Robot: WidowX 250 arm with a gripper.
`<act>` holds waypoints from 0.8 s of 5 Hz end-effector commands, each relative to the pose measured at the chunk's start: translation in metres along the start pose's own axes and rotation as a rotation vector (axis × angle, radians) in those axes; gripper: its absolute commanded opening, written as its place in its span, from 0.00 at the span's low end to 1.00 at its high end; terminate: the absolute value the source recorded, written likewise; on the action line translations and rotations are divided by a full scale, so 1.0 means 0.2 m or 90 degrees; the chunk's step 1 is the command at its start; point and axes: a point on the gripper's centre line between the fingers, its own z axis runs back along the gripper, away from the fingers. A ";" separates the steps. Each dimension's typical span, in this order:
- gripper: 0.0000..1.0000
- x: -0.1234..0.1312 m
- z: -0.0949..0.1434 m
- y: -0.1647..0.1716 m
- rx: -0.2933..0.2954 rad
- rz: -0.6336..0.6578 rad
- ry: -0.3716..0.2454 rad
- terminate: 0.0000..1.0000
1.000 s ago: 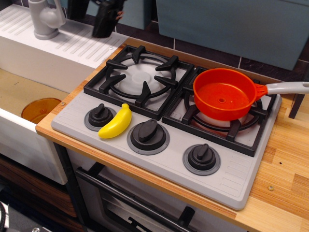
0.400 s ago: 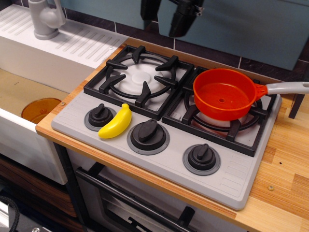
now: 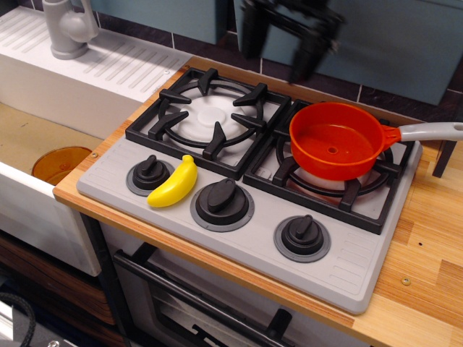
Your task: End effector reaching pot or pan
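The orange-red saucepan (image 3: 336, 141) sits upright on the right burner of the toy stove, its long light grey handle (image 3: 430, 131) pointing right. A small hole shows in its base. My black gripper (image 3: 276, 65) hangs at the top of the view, motion-blurred, above the gap between the two burners and up-left of the pan. Its two dark fingers are spread apart with nothing between them. The left finger (image 3: 249, 36) and the right finger (image 3: 302, 61) both point down. It is apart from the pan.
A yellow banana (image 3: 174, 183) lies on the grey stove panel (image 3: 347, 264) by the left knob. An amber bowl (image 3: 61, 163) sits in the sink at left. A grey tap (image 3: 66, 27) stands at the back left. The wooden counter (image 3: 427, 267) extends right.
The gripper has travelled right along the top of the view, from over the drainboard to above the burners, and come lower toward the pan. The pan and banana have not moved.
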 end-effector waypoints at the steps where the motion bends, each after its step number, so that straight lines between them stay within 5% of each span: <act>1: 1.00 0.05 0.02 -0.21 0.021 0.026 -0.027 0.00; 4: 1.00 0.04 -0.05 -0.11 0.108 0.009 -0.051 0.00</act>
